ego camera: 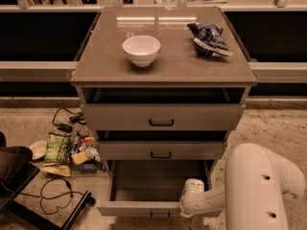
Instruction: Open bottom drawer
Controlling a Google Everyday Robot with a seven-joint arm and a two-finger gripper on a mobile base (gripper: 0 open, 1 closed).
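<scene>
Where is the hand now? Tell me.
Low in the camera view, right of centre, the hand is at the front right corner of the pulled-out bottom drawer.

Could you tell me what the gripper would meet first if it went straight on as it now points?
Probably the bottom drawer: the gripper sits at its open front's right end, though depth is unclear.
</scene>
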